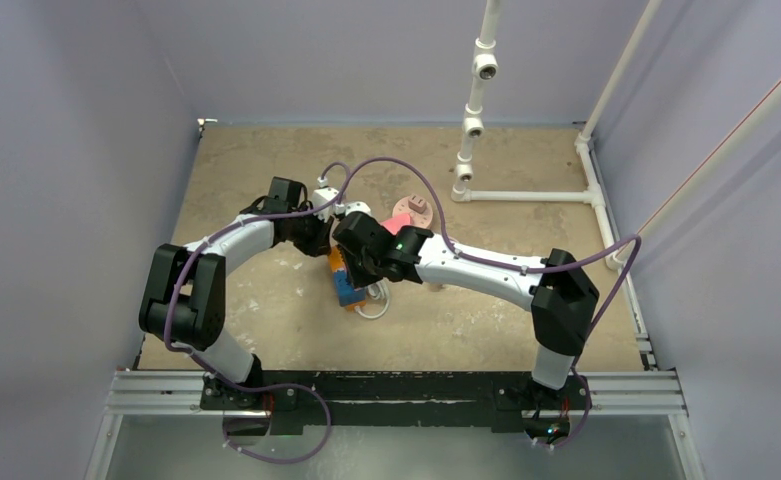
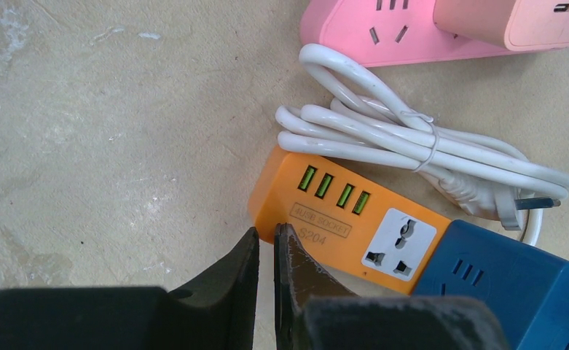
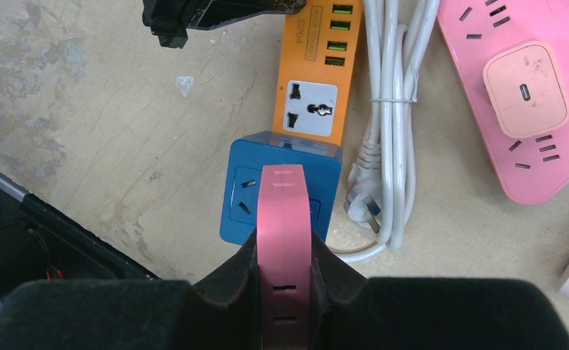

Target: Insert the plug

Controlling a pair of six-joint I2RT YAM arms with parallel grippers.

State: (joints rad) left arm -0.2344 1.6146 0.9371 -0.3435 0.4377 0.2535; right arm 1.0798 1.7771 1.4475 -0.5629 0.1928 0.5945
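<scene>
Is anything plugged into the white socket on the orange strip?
No, the white socket on the orange strip shows only bare holes in the left wrist view.

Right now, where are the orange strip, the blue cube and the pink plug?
orange strip point(image 3: 296, 69), right wrist view, middle of its visible top face.
blue cube point(image 3: 239, 219), right wrist view, left part of its top face.
pink plug point(image 3: 285, 219), right wrist view, middle of its visible face.
</scene>
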